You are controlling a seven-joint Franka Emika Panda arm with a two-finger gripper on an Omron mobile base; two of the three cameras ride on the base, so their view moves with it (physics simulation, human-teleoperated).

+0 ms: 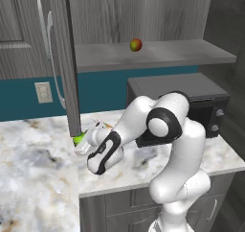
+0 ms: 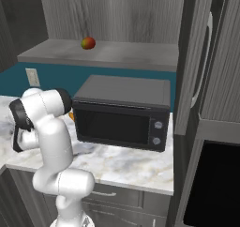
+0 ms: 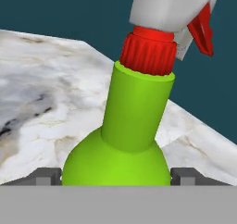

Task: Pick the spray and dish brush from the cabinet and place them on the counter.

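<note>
Surface: the wide white-and-grey marble counter (image 1: 43, 164) with brownish veins is running over grey base cabinets and turning a corner.
Room: a teal wall with one pale outlet plate (image 1: 43, 92) is showing behind; the dark grey wood-grain wall cabinet (image 1: 158, 56) is standing open, its grey shelf carrying one round red-yellow apple (image 1: 136, 45).
Appliance: one black microwave box (image 2: 123, 112) is sitting on the counter.
Spray: one green bottle with red collar and white nozzle (image 3: 139, 112) is being held by the gripper over the counter beside the cabinet's door edge.
Gripper: the two-finger gripper (image 3: 115, 176) is standing wide, its tips holding the bottle's body.
</note>
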